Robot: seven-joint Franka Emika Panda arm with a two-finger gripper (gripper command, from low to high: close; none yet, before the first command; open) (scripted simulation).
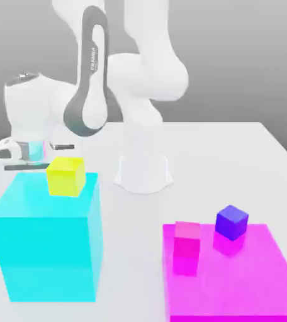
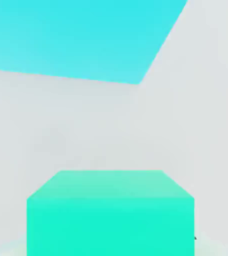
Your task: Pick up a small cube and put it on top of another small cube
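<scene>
My gripper is low at the exterior view's left, behind the large cyan block, and is shut on a small teal cube. In the hand view that teal cube sits very close to the camera, with the cyan block beyond it. A yellow cube rests on top of the cyan block. A pink cube and a purple cube stand apart on the flat magenta platform.
The arm's white base stands mid-table behind both blocks. The tall cyan block stands in front of the gripper. White table lies between the cyan block and the magenta platform.
</scene>
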